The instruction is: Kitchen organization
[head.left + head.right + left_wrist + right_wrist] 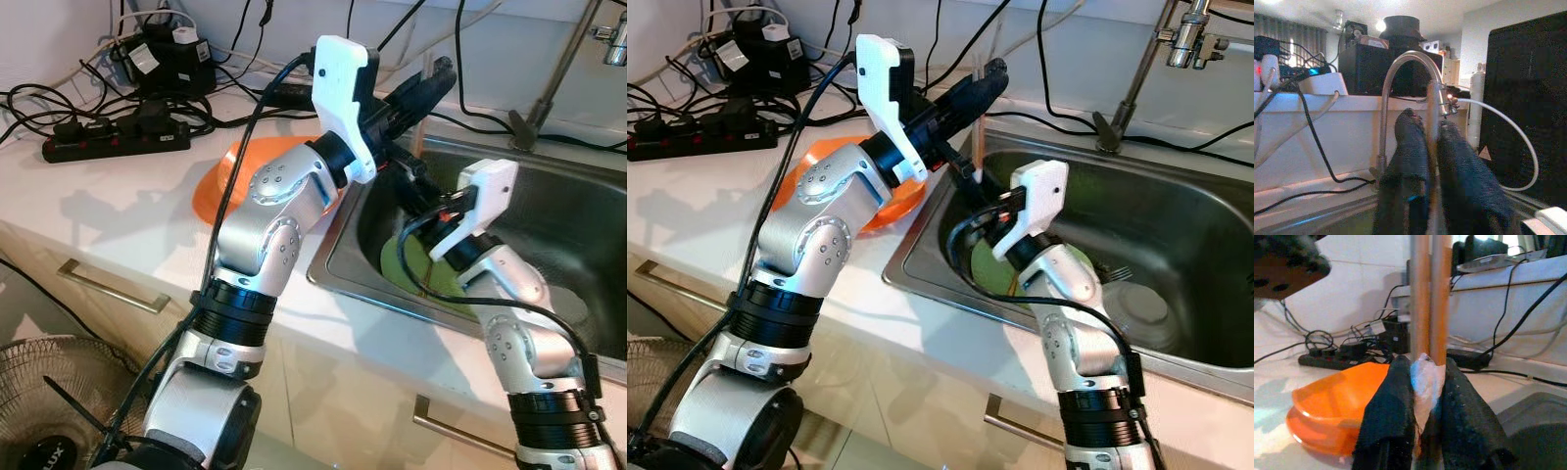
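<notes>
1. The step in hand looks like a handover over the sink (1176, 235): a pair of chopsticks (1430, 298) stands upright between both hands.
2. The right hand (1426, 396) is clamped on their lower end, where a scrap of clear wrap clings.
3. The left hand (1430, 147) is closed around the thin sticks higher up.
4. Next, one hand probably must let go.
5. The chopsticks are smooth wood; the orange bowl (892, 211) on the bench (127, 211) is glossy plastic, and a green plate (994, 269) lies in the steel sink.

White countertop (118, 206) has an orange bowl (230, 176) sitting on it, plus a black power strip (113, 140) and a tangle of cables (59, 103) further back.
</notes>
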`<state>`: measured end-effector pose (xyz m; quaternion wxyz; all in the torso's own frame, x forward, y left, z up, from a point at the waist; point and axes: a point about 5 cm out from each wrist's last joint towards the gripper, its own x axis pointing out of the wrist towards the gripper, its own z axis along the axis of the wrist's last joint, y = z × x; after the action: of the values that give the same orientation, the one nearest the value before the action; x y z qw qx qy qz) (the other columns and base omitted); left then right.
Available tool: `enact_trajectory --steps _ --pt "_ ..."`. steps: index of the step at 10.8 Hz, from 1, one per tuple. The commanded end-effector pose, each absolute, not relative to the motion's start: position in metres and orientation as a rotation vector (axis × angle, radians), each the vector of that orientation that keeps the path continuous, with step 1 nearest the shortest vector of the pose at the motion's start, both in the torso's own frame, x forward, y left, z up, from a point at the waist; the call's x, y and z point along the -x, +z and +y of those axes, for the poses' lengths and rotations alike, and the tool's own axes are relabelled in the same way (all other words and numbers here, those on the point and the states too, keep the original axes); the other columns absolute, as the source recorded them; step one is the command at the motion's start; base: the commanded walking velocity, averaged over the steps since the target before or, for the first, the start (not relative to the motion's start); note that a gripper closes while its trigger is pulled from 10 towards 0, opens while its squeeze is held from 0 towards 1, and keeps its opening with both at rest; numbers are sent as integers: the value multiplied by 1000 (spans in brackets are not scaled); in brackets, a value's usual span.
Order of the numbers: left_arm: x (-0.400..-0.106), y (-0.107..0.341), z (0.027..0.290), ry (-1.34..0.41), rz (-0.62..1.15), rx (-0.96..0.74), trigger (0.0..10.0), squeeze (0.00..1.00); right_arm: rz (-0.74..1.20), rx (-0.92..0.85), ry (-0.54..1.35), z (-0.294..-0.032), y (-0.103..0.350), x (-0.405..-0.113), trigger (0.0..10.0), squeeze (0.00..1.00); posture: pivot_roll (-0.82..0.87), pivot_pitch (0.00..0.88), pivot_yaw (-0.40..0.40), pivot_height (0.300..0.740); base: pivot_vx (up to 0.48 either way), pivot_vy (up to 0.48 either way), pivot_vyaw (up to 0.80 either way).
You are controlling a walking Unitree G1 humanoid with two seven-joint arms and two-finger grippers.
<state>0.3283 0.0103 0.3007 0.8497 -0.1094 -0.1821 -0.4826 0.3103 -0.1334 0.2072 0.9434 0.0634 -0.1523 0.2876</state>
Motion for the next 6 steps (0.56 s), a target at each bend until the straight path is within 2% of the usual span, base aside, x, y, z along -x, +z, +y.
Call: enact_trajectory --steps 1,5,6 --pt "-325 305 11 -1035 -400 240 10000 1000 -321 -130 555 -139 210 -313 0 0 174 38 35 740 0 0 0" --pt "-324 308 14 -1017 -416 255 10000 1000 -316 -123 507 -145 207 -316 0 0 175 36 33 740 0 0 0" --pt "-324 308 17 -1002 -424 263 10000 0 -308 -120 473 -149 205 -320 0 0 175 36 32 740 0 0 0"
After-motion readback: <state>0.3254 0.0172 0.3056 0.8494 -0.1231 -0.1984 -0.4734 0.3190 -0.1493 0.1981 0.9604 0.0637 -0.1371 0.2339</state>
